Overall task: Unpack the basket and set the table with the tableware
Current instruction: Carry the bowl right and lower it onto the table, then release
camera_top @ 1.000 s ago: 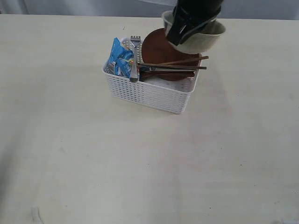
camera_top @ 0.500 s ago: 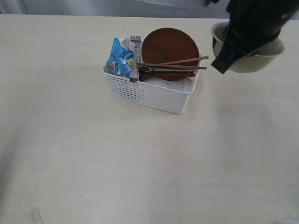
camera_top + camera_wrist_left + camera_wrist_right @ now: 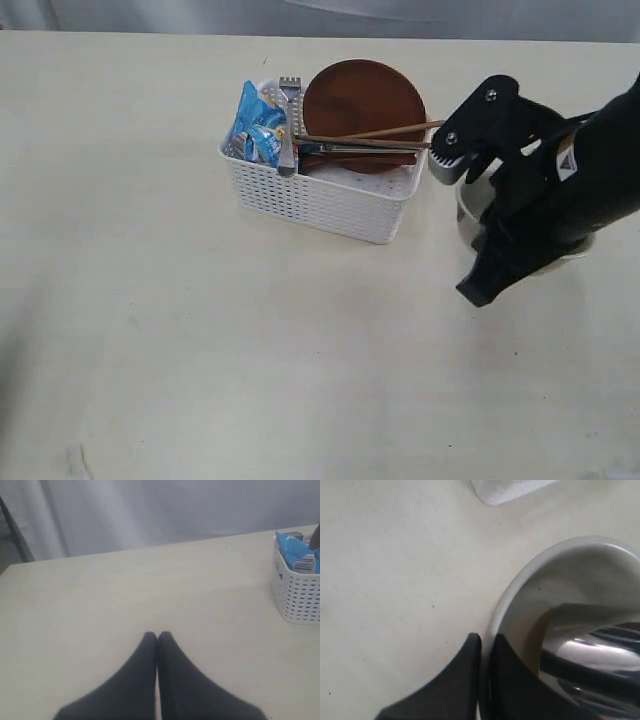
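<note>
The white basket point(image 3: 320, 200) stands on the table point(image 3: 150, 300) and holds the brown plate point(image 3: 362, 95), wooden chopsticks point(image 3: 385, 131) and a steel fork point(image 3: 289, 100). My right gripper point(image 3: 486, 639) is shut on the rim of the off-white bowl point(image 3: 560, 575), with the steel cup point(image 3: 590, 650) lying inside it. In the exterior view the bowl point(image 3: 468, 210) is to the right of the basket, mostly hidden by my right arm point(image 3: 545, 190). I cannot tell whether it touches the table. My left gripper point(image 3: 158, 636) is shut with nothing in it, away from the basket point(image 3: 300, 597).
A blue snack bag point(image 3: 256, 125) stands in the basket's left end and shows in the left wrist view too point(image 3: 295, 552). A corner of the basket point(image 3: 505, 490) lies close beyond the bowl. Bare tabletop spreads in front and to the left.
My right arm has carried the bowl from above the basket out to the right and down, beside the basket. The basket's contents have not shifted.
</note>
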Motion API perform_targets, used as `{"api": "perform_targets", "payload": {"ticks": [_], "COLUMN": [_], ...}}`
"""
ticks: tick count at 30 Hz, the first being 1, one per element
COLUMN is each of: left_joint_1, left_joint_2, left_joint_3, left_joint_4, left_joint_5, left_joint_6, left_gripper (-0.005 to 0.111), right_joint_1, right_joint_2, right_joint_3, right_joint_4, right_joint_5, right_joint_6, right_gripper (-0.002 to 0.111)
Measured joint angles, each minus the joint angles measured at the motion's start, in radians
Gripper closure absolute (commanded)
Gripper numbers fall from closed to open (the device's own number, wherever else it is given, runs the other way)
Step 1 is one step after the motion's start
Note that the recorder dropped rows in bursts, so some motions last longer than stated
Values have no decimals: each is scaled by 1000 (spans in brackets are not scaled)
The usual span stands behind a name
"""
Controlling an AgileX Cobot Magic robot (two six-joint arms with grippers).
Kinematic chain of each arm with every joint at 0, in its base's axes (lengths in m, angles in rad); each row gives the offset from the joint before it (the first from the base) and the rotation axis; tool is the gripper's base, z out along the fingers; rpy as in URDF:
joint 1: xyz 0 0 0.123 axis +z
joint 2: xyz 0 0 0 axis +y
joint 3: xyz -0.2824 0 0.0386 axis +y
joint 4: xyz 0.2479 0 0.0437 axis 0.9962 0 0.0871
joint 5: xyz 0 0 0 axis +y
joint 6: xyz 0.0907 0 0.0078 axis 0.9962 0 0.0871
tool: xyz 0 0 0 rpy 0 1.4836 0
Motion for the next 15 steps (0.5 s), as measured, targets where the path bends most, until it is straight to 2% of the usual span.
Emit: {"api": "perform_targets", "payload": {"ticks": [5,15], "left_joint_1": [0,0], "left_joint_2": [0,0], "left_joint_3": [0,0], "left_joint_4": [0,0], "left_joint_5": [0,0], "left_joint_6": [0,0], "left_gripper": [107,107], "right_joint_1": [37,124], "right_joint_2": [5,167], "right_joint_3": [66,79], "right_joint_4": [-6,-37], "right_joint_5": [-112,-166], "right_joint_6": [-6,-11], "right_gripper": [109,109]}}
